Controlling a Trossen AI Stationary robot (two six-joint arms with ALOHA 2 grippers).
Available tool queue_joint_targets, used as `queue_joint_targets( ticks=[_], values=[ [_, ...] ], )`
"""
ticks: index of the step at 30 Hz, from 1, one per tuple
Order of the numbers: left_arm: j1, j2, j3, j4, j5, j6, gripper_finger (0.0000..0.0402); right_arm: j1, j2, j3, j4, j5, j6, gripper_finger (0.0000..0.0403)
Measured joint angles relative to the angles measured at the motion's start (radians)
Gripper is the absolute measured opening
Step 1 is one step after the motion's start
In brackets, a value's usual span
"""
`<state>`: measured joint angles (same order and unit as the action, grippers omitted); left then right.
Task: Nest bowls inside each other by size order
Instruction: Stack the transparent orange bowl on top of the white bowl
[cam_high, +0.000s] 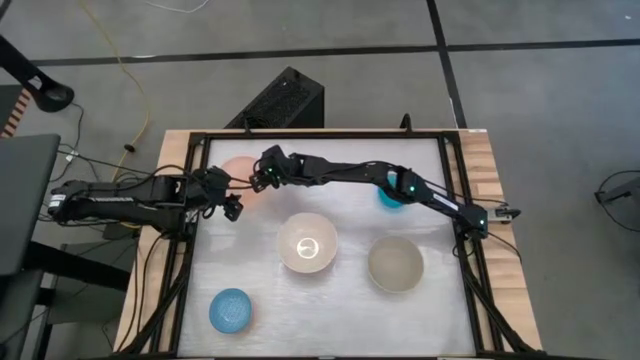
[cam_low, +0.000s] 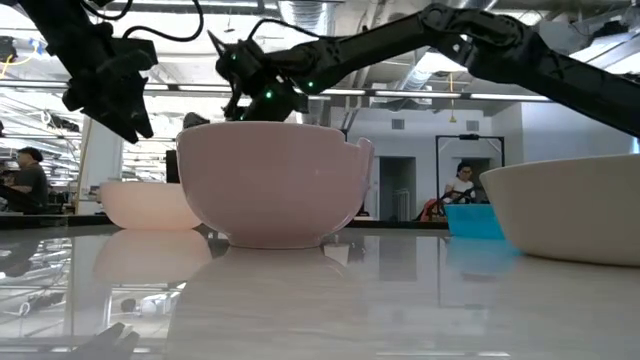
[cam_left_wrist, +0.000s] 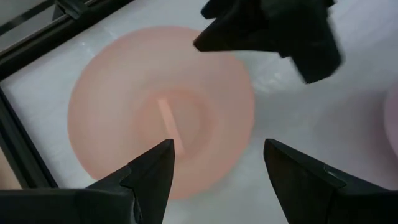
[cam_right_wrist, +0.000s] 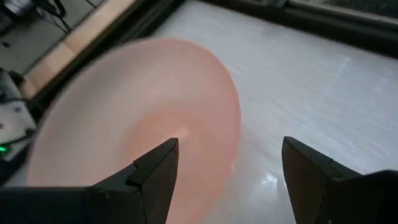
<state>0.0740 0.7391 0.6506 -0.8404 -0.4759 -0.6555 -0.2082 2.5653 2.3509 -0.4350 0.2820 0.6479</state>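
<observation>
A: Why are both arms crowding one bowl?

B: Each gripper hangs over the salmon-pink bowl (cam_left_wrist: 160, 109). The left gripper (cam_left_wrist: 217, 165) has its fingers spread wide with nothing between them, the bowl's near wall just below its fingertips. The right gripper (cam_right_wrist: 230, 165) is likewise open and empty, one finger over the basin and the other outside the rim, as if to pinch the wall.

A: So nothing is lifted?

B: No; the pink bowl sits flat on the table (cam_high: 350, 300). I judge it is wanted next because it ranks second in size.

A: And past the grippers?

B: Nearest beyond them stands the cream-white bowl (cam_high: 307, 242), the likely receiver. Farther off is the grey-beige bowl (cam_high: 395, 264). The teal-blue bowl (cam_high: 390, 196) lies under the right arm, and the light blue bowl (cam_high: 231, 310) is well apart.
</observation>
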Motion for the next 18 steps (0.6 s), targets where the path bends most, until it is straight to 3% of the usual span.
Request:
queue_joint_targets(
  ticks=[10, 14, 18],
  values=[
    [0.0, 0.0, 0.0, 0.0, 0.027, -0.018, 0.0238, -0.004, 0.026, -0.001, 0.007, -0.027, 0.026, 0.0247],
    [0.0, 0.0, 0.0, 0.0, 0.027, -0.022, 0.0238, -0.005, 0.026, -0.002, 0.003, -0.036, 0.033, 0.0211],
    [0.0, 0.0, 0.0, 0.0, 0.027, -0.034, 0.0238, -0.006, 0.026, -0.002, -0.018, -0.048, 0.035, 0.0149]
  ],
)
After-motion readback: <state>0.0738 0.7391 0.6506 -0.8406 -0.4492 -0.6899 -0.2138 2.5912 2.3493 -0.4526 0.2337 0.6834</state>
